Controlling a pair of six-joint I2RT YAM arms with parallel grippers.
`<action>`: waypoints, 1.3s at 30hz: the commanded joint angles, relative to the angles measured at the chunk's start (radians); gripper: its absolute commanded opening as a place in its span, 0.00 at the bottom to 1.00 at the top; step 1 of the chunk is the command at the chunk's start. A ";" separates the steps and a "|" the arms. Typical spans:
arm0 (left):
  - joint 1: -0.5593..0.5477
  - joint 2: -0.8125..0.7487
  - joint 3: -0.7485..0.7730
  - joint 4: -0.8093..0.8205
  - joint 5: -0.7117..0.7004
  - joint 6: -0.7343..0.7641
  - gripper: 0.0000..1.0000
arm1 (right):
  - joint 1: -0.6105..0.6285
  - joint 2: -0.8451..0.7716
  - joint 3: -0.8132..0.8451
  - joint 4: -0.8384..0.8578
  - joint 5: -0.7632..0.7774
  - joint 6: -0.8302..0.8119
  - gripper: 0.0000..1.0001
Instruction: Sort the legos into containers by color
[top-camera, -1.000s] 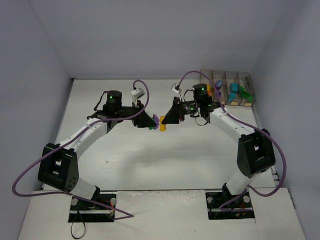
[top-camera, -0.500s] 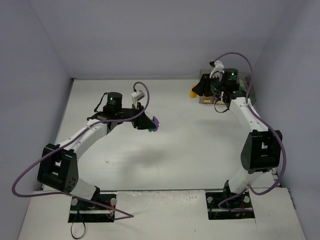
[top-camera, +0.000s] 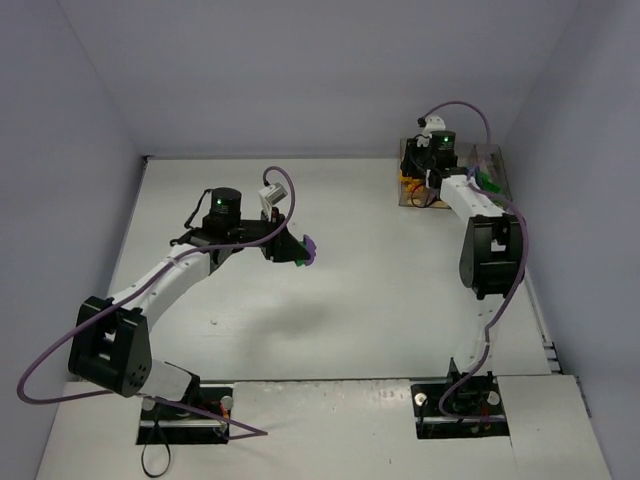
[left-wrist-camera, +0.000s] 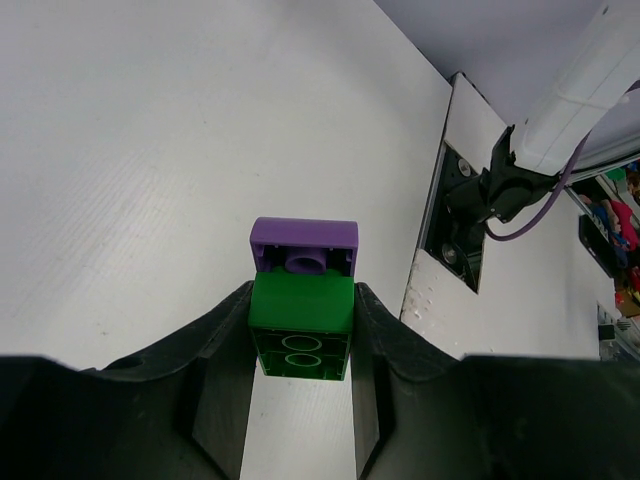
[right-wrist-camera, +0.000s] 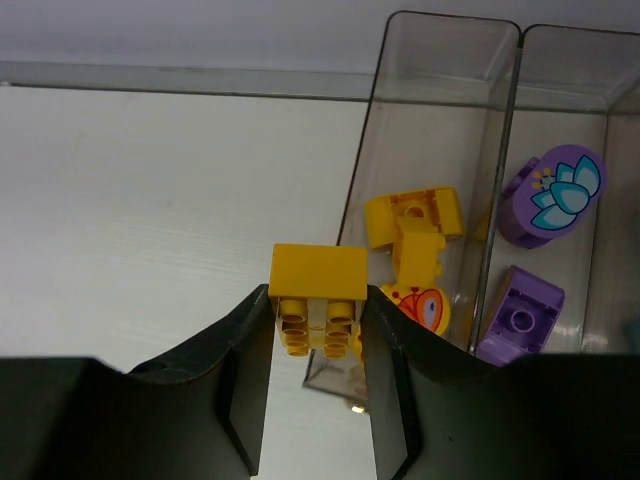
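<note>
My left gripper (left-wrist-camera: 302, 340) is shut on a green brick (left-wrist-camera: 301, 324) with a purple brick (left-wrist-camera: 303, 244) stuck to its far end; it is held above the table near the middle (top-camera: 302, 250). My right gripper (right-wrist-camera: 318, 320) is shut on a yellow brick (right-wrist-camera: 318, 283), held just left of the leftmost bin (right-wrist-camera: 440, 120) of the clear containers (top-camera: 495, 165). That bin holds yellow bricks (right-wrist-camera: 412, 218) and a yellow round piece (right-wrist-camera: 424, 305). The bin beside it holds purple pieces (right-wrist-camera: 552, 195). In the top view the right gripper (top-camera: 410, 172) sits at the containers' left end.
The right arm (top-camera: 480, 225) stretches along the right side to the back corner. Its base plate (left-wrist-camera: 462, 215) shows in the left wrist view. The walls enclose the white table (top-camera: 330, 310) on three sides.
My right gripper pulled the yellow brick off the purple and green pair and carried it from the table's middle to the containers at back right. The left gripper stayed nearly still.
</note>
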 joint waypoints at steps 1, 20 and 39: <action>-0.002 -0.046 0.018 0.042 -0.003 -0.005 0.00 | -0.008 0.020 0.097 0.170 0.103 -0.033 0.00; -0.011 -0.007 0.036 0.036 -0.026 -0.019 0.00 | -0.045 0.281 0.387 0.140 0.045 -0.064 0.39; -0.013 -0.038 0.031 0.027 -0.052 0.049 0.00 | 0.031 -0.125 0.137 0.060 -0.415 0.171 0.47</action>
